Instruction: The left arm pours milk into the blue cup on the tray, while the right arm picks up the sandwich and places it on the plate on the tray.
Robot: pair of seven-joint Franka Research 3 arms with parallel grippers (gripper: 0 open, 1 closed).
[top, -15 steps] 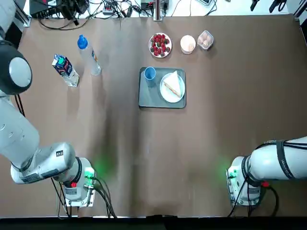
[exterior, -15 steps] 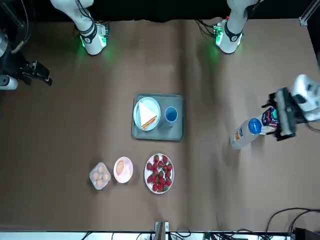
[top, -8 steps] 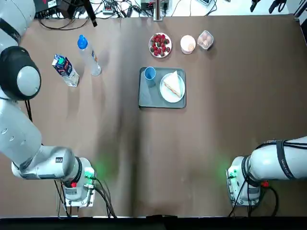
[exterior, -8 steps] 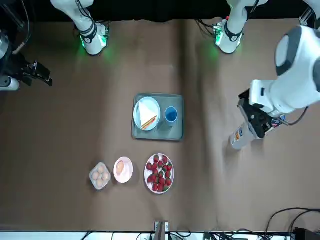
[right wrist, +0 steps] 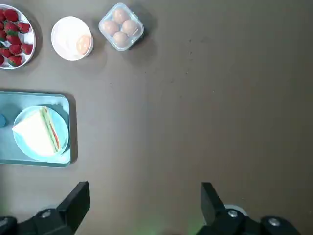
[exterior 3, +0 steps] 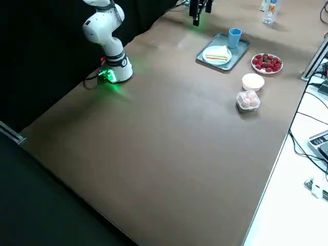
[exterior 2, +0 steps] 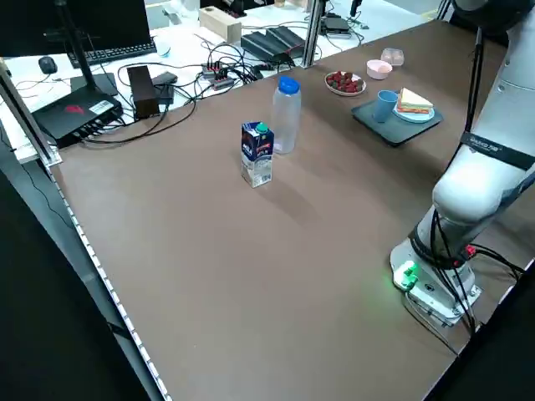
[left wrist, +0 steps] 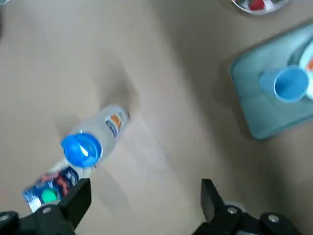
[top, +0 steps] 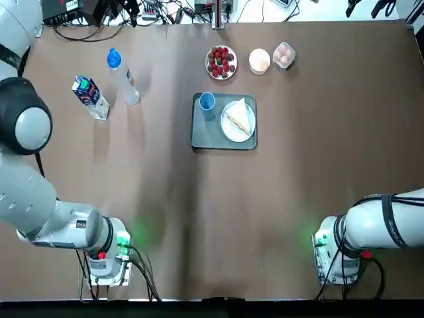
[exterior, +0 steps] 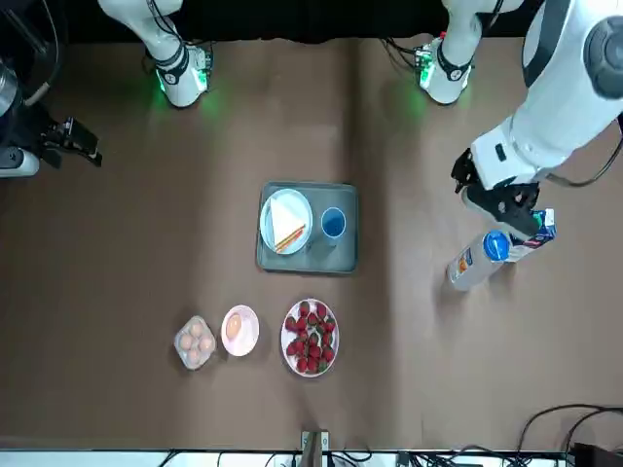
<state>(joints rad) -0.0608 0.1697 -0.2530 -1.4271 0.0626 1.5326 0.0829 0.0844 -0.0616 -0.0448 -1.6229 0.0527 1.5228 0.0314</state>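
Hovering near the milk (top: 91, 97) with the left gripper (left wrist: 145, 188), jaws apart; keeping the right gripper (right wrist: 145, 189) raised at the robot's right, jaws apart too. Blocking the milk's side toward the tray (top: 211, 140) with a clear bottle (top: 124, 79). Showing the sandwich (top: 238, 118) already on the plate (top: 236, 138), beside the blue cup (top: 207, 103); beyond, strawberries (top: 220, 63), a bowl (top: 259, 61), an egg box (top: 283, 55).

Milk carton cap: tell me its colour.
Green; the cap shows best in the left side view.
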